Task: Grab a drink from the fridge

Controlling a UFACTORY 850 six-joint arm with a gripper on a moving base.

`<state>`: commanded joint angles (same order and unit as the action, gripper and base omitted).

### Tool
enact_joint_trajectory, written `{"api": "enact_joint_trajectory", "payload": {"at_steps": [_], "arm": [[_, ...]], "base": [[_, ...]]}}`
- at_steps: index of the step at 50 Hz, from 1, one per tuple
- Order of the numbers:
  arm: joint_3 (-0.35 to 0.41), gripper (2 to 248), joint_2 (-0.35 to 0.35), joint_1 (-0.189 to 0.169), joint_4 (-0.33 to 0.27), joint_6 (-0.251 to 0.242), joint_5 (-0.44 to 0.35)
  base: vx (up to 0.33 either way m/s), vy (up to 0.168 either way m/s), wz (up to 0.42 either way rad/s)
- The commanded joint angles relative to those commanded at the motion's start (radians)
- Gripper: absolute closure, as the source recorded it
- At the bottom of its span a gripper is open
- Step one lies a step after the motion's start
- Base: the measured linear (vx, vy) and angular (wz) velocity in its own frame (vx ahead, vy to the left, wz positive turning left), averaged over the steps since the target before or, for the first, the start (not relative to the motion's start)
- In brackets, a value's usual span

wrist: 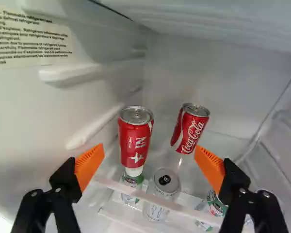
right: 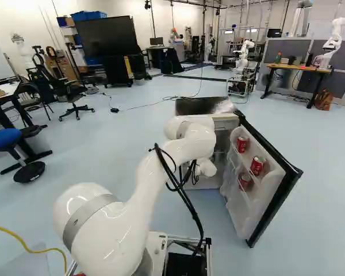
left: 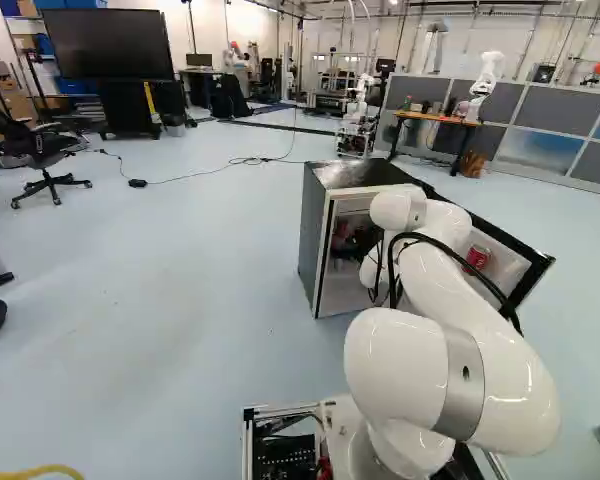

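Observation:
The gripper's fingers are hidden in the base views; the wrist end of my arm reaches into the open fridge (right: 218, 123). In the wrist view the gripper (wrist: 150, 167) stands open inside the fridge, nothing between its pads. Ahead of it two red cans stand on the upper shelf: one red can (wrist: 136, 138) nearer, one red can (wrist: 190, 128) farther back and leaning in the view. Below the shelf's front edge are a silver can (wrist: 165, 187) and several green-and-white cans (wrist: 132, 182). The fridge door (right: 276, 190) stands open with red cans (right: 257, 165) in its racks.
The fridge's side wall with ledges (wrist: 87, 131) runs close beside one finger. A shelf bar (wrist: 155, 200) crosses under the gripper. Behind the fridge a cable (left: 230, 165) lies on the floor. Farther off stand an office chair (left: 45, 150), a desk (right: 293, 68) and another robot (right: 332, 43).

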<state>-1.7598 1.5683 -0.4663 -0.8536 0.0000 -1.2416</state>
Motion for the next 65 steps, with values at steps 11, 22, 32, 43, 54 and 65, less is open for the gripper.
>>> {"api": "enact_joint_trajectory", "payload": {"at_steps": [11,22,32,43,54,65], "arm": [[-0.028,3,0.015,0.004,0.0,0.0,0.0],[-0.055,3,0.029,0.007,0.0,0.0,0.0],[-0.079,3,0.041,0.014,0.0,0.0,0.0],[-0.104,3,0.055,0.025,0.0,0.0,0.0],[-0.132,3,0.07,0.037,0.0,0.0,0.0],[-0.159,3,0.084,0.044,0.0,0.0,0.0]], "base": [[0.0,0.0,0.0],[0.0,0.0,0.0],[0.0,0.0,0.0],[0.0,0.0,0.0],[0.0,0.0,0.0],[0.0,0.0,0.0]]}}
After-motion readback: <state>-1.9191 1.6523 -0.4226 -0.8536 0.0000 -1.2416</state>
